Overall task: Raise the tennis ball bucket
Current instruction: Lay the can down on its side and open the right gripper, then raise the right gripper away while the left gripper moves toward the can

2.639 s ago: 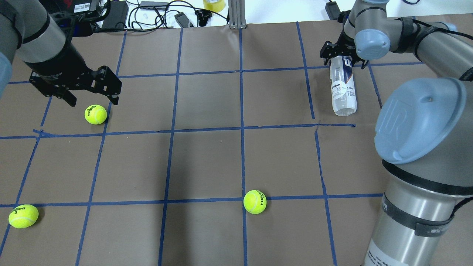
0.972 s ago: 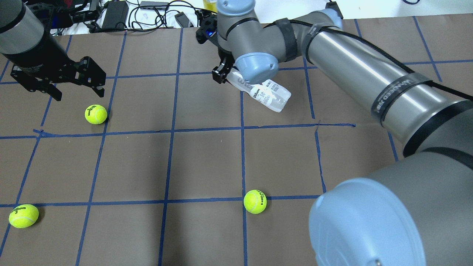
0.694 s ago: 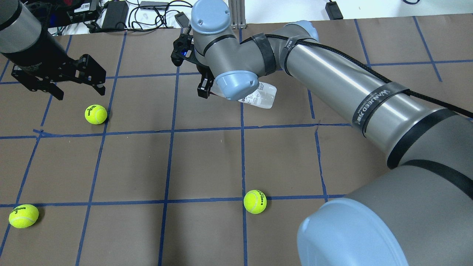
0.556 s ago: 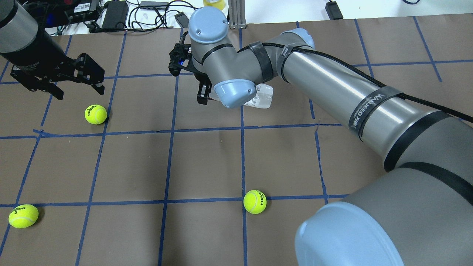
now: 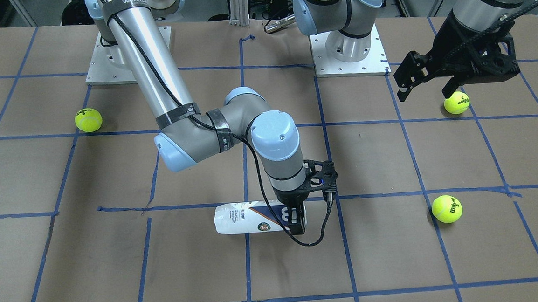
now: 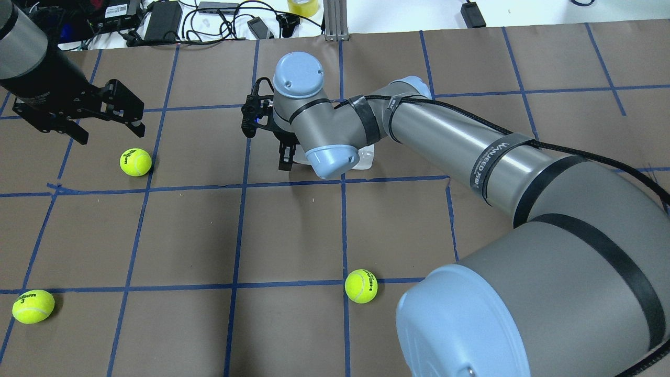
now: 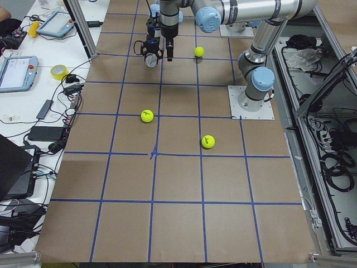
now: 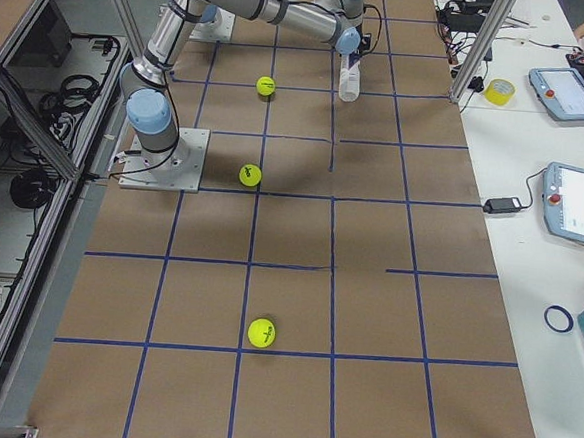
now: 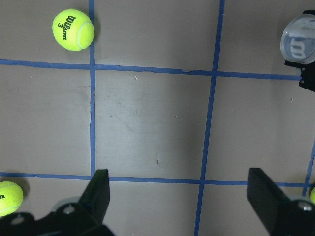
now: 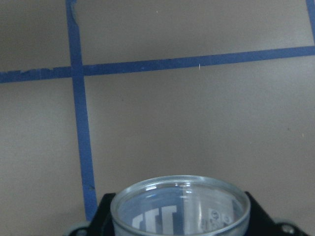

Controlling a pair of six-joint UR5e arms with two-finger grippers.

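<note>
Letting go of the tennis ball bucket (image 5: 243, 220) at one end, the right gripper (image 5: 298, 220) was opening around the clear tube near the middle of the brown-paper counter (image 5: 65, 182), just beside a blue tape line (image 5: 183, 206) of the grid marked there. In the front-facing view the bucket lay sideways, its white and navy label showing and its free end pointing toward the robot's right. How far it stood off the counter, if at all, could not be told. The right wrist camera showed the bucket's clear round end, framed by the black gripper on either side. The left gripper (image 5: 426, 92) hung wide open and held nothing, well apart from the bucket, over the robot's left side of the counter. One tennis ball (image 5: 456, 102) lay near one of its fingers, not between them. A second ball (image 5: 447, 208) lay farther from the robot on that same side, and a third ball (image 5: 88, 120) lay on the robot's right side.
</note>
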